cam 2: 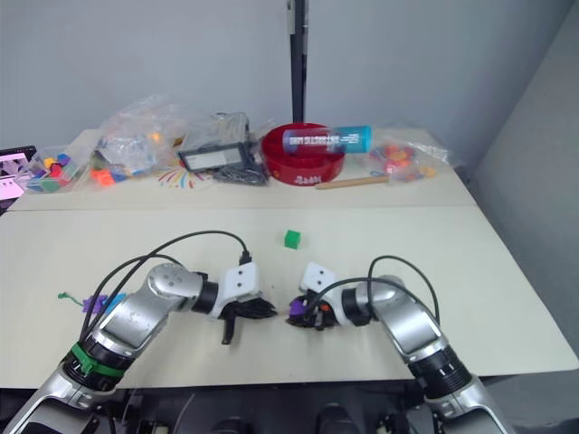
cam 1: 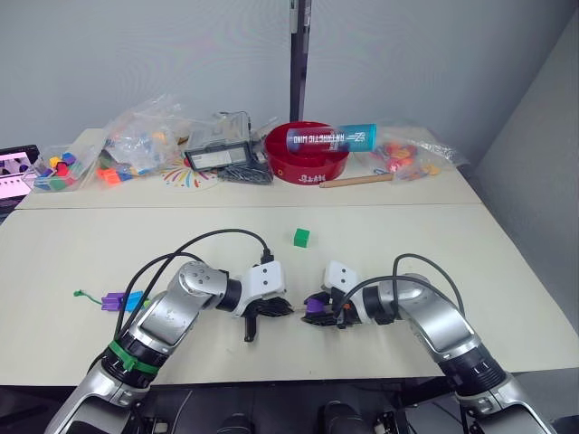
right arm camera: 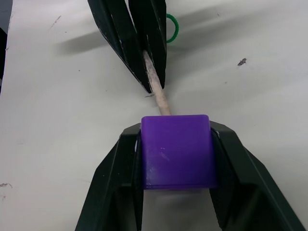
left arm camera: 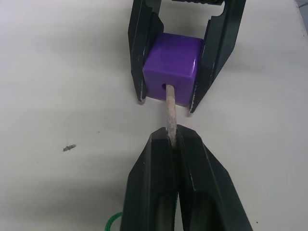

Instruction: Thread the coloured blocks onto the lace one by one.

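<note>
White lettering runs along the blue tube [cam 1: 331,138] lying across the red bowl [cam 1: 308,154] at the far side, but it's too small to make out; white characters on the bowl's near wall are unreadable too.

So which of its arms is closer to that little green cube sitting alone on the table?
Right, narrowly. The right end effector sits just below the green cube; the left end effector is farther to its left.
</note>
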